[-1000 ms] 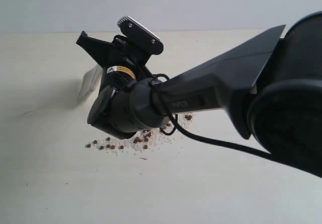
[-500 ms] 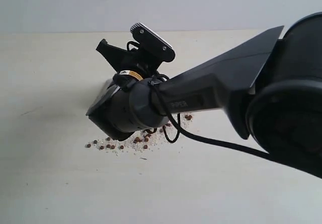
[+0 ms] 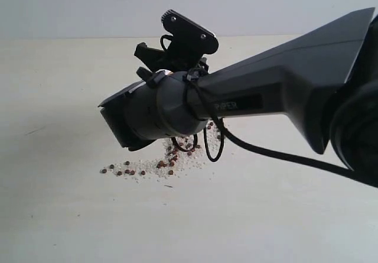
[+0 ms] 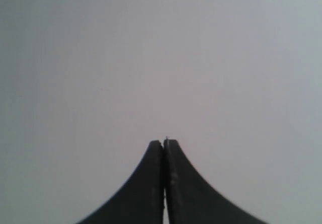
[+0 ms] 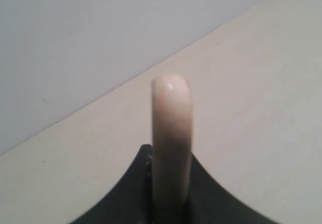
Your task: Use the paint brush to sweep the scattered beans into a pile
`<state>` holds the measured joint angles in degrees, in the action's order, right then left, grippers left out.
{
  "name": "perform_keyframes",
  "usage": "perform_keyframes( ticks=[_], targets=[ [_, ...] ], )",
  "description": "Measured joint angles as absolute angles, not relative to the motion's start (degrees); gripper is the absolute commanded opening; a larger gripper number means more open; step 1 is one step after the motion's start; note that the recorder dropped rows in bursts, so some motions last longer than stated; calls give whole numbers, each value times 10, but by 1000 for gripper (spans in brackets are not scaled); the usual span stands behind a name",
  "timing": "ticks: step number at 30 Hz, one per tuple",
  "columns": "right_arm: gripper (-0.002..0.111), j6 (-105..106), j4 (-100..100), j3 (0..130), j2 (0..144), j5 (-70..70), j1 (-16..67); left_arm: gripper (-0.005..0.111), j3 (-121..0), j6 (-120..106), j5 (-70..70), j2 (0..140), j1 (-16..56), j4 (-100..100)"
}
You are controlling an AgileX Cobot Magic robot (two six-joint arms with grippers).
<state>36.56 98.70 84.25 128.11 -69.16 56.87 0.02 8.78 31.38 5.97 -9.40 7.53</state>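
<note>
Dark reddish-brown beans (image 3: 142, 169) lie in a loose strip among whitish crumbs on the pale table (image 3: 59, 216), partly hidden under my right arm's wrist (image 3: 159, 112). In the right wrist view my right gripper (image 5: 171, 156) is shut on the light wooden handle of the paint brush (image 5: 171, 108), whose rounded end sticks out past the jaws. The bristles and ferrule are out of sight in every view. My left gripper (image 4: 164, 142) is shut with nothing in it, facing a blank grey surface.
The right arm's forearm (image 3: 283, 91) fills the right half of the exterior view, with a black cable (image 3: 266, 153) hanging over the table. A grey wall (image 3: 266, 3) runs behind the table's far edge.
The right wrist has swung to the right and turned. The pale bristles that showed to the left of the wrist a second ago are now hidden. More beans show below the wrist.
</note>
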Motion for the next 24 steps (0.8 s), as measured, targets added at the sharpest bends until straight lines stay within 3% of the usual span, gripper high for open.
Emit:
perform_keyframes(
  ticks=[24],
  targets=[
    [0, 381, 949, 842, 1270, -699, 575, 0, 0, 88, 314, 60, -94, 75]
  ],
)
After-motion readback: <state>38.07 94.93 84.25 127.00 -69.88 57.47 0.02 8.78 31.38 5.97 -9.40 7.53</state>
